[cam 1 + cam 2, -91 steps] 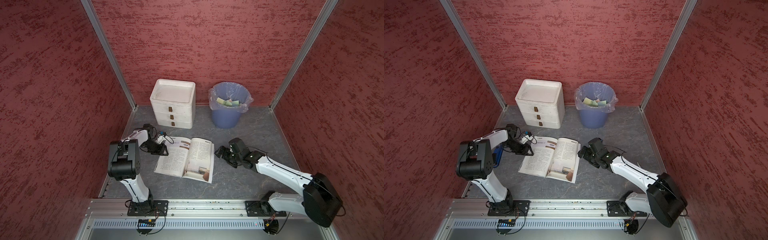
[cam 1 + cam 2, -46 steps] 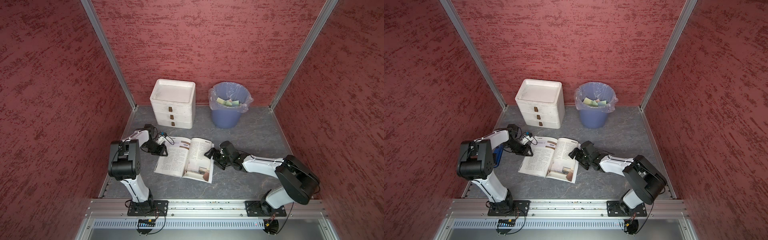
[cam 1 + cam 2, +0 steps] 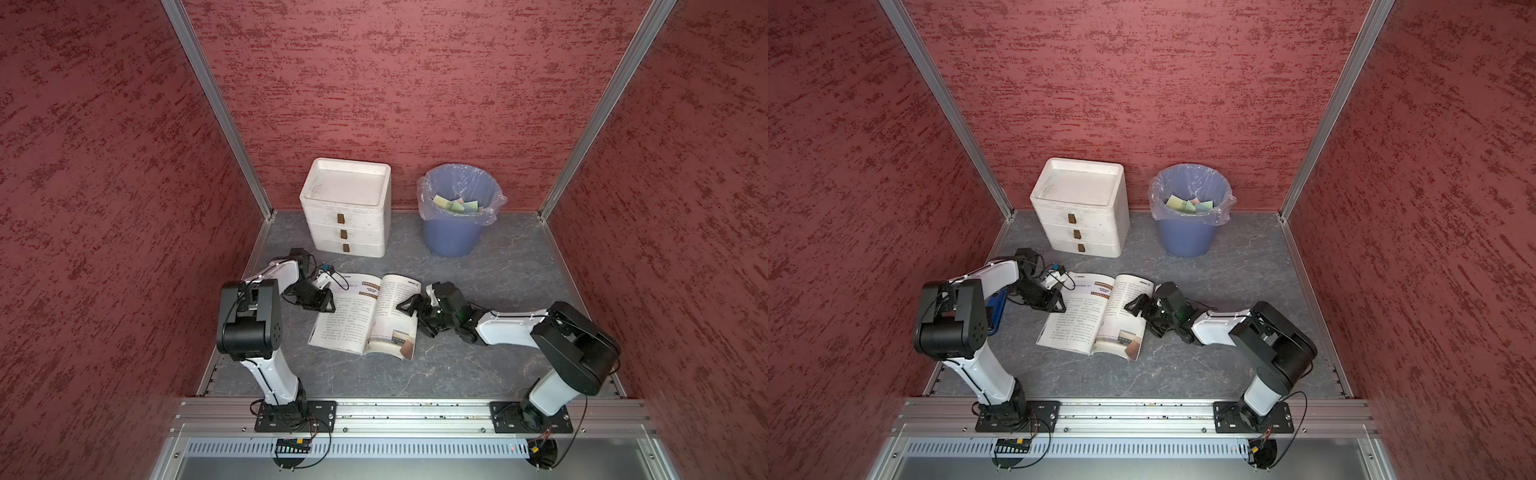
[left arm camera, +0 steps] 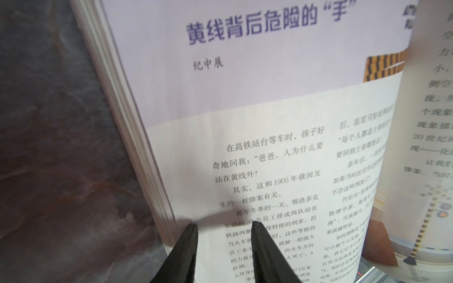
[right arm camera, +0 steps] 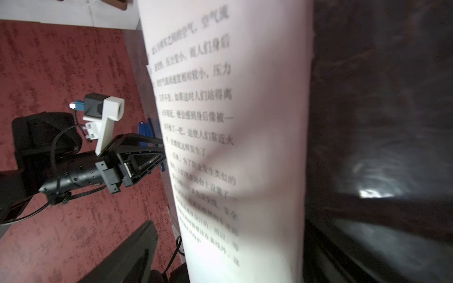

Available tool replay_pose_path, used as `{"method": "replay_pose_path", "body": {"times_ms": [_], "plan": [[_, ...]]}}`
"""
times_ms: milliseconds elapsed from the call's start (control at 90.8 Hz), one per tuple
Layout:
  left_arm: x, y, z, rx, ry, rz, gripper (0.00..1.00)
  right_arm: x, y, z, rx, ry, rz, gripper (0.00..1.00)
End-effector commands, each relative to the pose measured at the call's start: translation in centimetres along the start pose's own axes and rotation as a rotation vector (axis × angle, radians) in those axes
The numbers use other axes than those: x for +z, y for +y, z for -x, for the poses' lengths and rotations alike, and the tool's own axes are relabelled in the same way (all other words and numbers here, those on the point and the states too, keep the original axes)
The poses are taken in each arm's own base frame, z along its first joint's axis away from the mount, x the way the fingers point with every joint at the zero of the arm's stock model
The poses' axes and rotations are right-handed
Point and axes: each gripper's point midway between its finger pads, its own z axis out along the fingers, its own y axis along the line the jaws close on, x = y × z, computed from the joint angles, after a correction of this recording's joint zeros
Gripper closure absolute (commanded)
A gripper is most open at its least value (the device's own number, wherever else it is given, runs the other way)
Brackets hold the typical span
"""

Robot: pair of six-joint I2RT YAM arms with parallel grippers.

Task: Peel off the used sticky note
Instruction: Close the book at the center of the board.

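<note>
Open white magazine (image 3: 353,328) lies flat on grey marbled tabletop (image 3: 498,274). Left pincer (image 4: 224,226) over outer edge of left page, fingers narrowly apart, gripping nothing. Right pincer (image 3: 415,318) spread wide, straddling curled outer edge of right page, not clamped. On pages, used sticky note not discernible; pastel paper notes (image 3: 455,204) lie in blue lined bin (image 3: 453,241).

An open magazine (image 3: 361,318) lies on the grey surface (image 3: 457,374) in the middle of the scene, visible in both top views. Its left page (image 4: 257,137) lies flat, with a lilac band, a purple Chinese headline and columns of black text. Its right page (image 5: 232,122) is lifted and curls upward. Whether a sticky note sits on either page cannot be told.
</note>
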Motion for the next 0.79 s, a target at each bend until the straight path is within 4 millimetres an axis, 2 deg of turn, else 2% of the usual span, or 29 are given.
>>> {"method": "replay_pose_path", "body": {"times_ms": [0,165,364,452,584,782], "plan": [[1.7,-0.6,-0.7,-0.006,0.044,-0.035,0.61,-0.1,5.1,-1.2,-0.079,0.056,0.170,0.12],[1.7,-0.7,-0.7,-0.007,0.044,-0.039,0.62,-0.6,8.5,-2.2,-0.142,0.089,0.281,0.15],[1.7,-0.8,-0.5,-0.012,0.034,-0.044,0.62,-0.5,10.6,-2.3,-0.175,0.107,0.332,0.19],[1.6,-0.8,-0.4,-0.014,0.034,-0.046,0.62,0.0,9.9,-1.9,-0.179,0.099,0.260,0.26],[1.4,-1.0,-0.4,-0.006,0.032,-0.049,0.62,0.0,7.2,-1.5,-0.197,0.080,0.075,0.37],[1.5,-1.0,-0.5,-0.007,0.032,-0.056,0.63,-2.6,4.9,-0.9,-0.257,0.009,-0.081,0.54]]}}
